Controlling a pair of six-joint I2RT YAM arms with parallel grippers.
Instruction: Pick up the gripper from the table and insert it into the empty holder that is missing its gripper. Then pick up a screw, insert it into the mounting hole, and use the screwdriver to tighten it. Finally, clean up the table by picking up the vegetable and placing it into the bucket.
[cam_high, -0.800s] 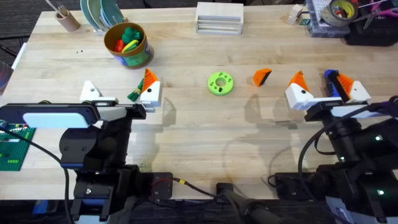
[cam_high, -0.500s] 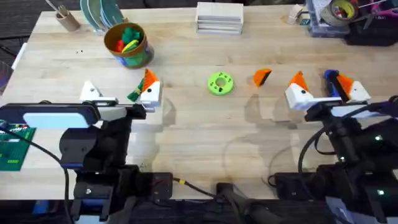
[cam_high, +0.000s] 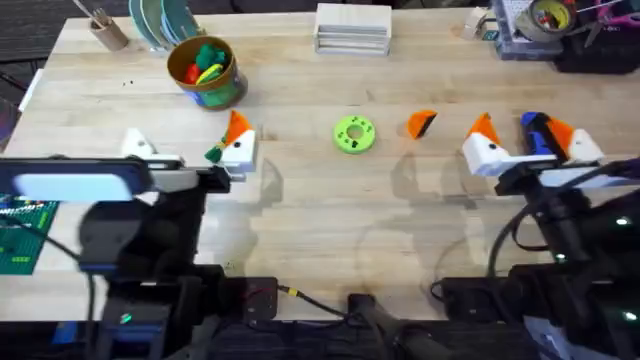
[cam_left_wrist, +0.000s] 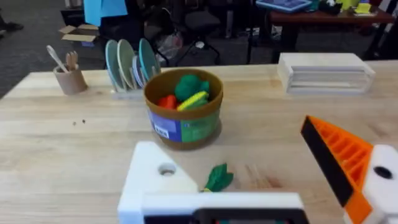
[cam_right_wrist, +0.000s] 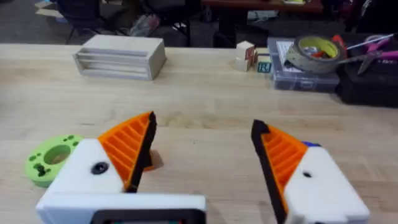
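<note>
Loose orange gripper finger (cam_high: 421, 123) lies on the table (cam_high: 320, 210), between the green disc (cam_high: 354, 134) and the right gripper (cam_high: 534, 145). Not yet picked up.

Left gripper (cam_high: 188, 152): jaws spread wide, nothing gripped. One mount carries an orange ribbed pad (cam_left_wrist: 336, 158); the other is a bare white holder (cam_left_wrist: 155, 180) with an open screw hole. This is the one missing its finger.

Right gripper: both orange pads fitted, jaws apart, nothing between them. The blue screwdriver (cam_high: 535, 133) lies on the table close by its outer finger.

Vegetable (cam_high: 215, 152) sits on the wood between the left fingers, just beside the padded one. Bucket (cam_high: 205, 70) stands farther back, already holding toy food.

Risks, as I judge them:
- The wedge is small and lies flat; an off-centre pinch could squirt it sideways toward the disc.
- Seating it in the holder needs the right orientation; a skewed grasp would jam it.
- A right-arm sweep could knock the screwdriver.
- I cannot make out any screws.
</note>
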